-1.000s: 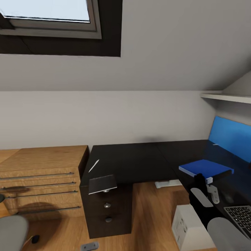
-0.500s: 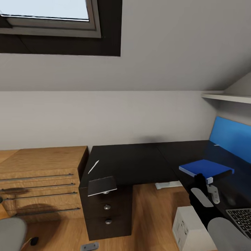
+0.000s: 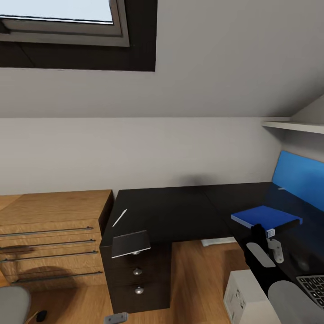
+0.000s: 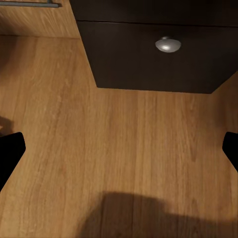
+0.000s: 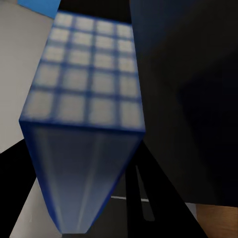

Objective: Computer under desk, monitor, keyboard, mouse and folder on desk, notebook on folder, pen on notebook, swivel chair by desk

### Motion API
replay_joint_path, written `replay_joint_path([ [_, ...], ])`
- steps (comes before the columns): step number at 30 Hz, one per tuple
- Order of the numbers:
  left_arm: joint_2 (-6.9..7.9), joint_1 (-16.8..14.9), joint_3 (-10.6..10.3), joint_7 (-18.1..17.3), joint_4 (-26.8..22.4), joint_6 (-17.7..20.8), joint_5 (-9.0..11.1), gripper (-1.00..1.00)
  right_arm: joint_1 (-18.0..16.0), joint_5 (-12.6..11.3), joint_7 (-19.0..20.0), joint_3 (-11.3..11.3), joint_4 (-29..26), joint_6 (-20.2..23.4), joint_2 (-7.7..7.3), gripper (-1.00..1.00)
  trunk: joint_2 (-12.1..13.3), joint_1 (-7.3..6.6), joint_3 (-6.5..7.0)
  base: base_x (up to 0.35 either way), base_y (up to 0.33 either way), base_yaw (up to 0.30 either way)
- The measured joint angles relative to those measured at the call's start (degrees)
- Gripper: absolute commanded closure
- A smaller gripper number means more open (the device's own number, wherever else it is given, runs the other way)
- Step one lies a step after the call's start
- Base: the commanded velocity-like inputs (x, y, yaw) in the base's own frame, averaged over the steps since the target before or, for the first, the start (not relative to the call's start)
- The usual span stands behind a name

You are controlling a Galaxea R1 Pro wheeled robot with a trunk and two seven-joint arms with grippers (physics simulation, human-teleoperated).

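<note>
I am holding the folder (image 3: 265,218) in my right gripper (image 3: 269,240); its fingers are clamped on the near edge, and the folder is hanging just above the desk (image 3: 180,211), near the blue back panel. Its long axis is running roughly side to side. The keyboard (image 3: 312,288) is lying nearer to me on this same side. My left gripper (image 4: 119,148) is standing apart, over the floor by the drawers.

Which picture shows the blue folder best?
The head view: the whole blue folder shows there, above the black desk, held at one edge by the right end effector. The right wrist view shows it very close and blurry, with a grid pattern. The left wrist view looks at the floor.
</note>
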Motion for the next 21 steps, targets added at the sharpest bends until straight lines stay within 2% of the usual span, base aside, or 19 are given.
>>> replay_joint_path([
  [21,0.0,0.0,0.01,0.0,0.0,0.0,-0.04,-1.0,0.02,-0.01,-0.09,0.0,0.0,-0.09,-0.01,1.0,0.0,0.0,0.0,0.0,0.0,0.0],
])
